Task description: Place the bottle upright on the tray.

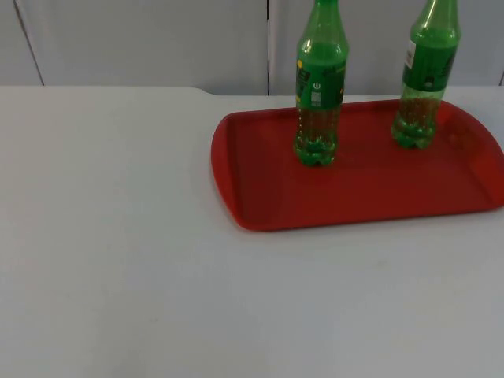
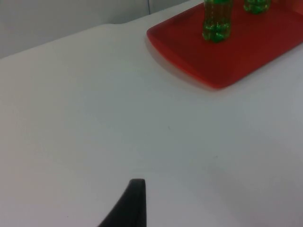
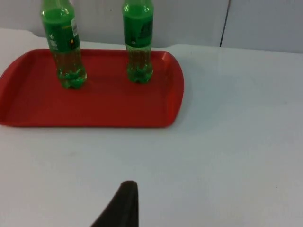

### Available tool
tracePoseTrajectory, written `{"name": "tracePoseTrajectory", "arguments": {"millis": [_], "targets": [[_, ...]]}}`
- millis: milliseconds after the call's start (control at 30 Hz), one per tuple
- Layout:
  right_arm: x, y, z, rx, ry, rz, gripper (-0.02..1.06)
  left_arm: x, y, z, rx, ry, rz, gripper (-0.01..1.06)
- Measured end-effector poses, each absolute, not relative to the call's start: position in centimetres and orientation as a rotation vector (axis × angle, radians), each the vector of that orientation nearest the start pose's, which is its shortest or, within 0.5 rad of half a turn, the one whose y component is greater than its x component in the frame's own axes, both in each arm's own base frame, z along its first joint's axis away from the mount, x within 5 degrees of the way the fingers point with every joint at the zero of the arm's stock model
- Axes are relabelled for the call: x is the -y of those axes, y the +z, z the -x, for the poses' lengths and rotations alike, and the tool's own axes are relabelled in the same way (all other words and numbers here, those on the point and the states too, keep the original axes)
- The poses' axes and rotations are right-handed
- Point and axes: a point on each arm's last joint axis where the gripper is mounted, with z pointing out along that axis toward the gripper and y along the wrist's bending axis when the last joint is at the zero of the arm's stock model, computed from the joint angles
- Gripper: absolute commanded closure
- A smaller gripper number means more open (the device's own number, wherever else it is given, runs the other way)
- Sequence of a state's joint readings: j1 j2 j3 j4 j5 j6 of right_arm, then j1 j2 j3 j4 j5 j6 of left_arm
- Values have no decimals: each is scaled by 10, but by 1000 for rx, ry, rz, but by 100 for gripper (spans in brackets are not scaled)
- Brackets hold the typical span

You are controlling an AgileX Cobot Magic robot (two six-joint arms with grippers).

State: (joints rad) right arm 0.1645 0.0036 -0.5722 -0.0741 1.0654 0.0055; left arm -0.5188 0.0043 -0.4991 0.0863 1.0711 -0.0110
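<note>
On the right half of the top view lies a red tray (image 1: 354,201), its far edge near the grey partition wall (image 1: 142,39) and its right end running off the frame; two green bottles stand upright on it, well apart from each other; the nearer-to-centre bottle (image 1: 319,87) sits toward the tray's upper middle, and the second bottle (image 1: 425,79) stands at the tray's upper right (both carry labels around the middle, and both reach past the top edge of the frame). The white table (image 1: 118,260) takes up the left and lower parts of that view.

From the left wrist, a black fingertip of the left gripper (image 2: 130,205) hangs over bare table, with the tray and the bottle bases well beyond it; whether that claw is apart or together, I cannot tell. From the right wrist, a black fingertip of the right gripper (image 3: 120,205) likewise hangs over bare table, short of the tray's near rim; its state cannot be told either; neither touches a bottle.
</note>
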Motion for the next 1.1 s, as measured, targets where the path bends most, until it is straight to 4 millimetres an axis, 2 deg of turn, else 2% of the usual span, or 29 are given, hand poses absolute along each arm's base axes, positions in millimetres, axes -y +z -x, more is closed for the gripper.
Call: {"name": "tracePoseTrajectory", "arguments": {"millis": [333, 1100], "targets": [[7, 280, 6, -2047, 31, 128, -1, -8, 276, 1, -1999, -224, -515, 0], [7, 280, 6, -2046, 29, 145, -1, -8, 276, 1, -1998, -223, -517, 0]]}}
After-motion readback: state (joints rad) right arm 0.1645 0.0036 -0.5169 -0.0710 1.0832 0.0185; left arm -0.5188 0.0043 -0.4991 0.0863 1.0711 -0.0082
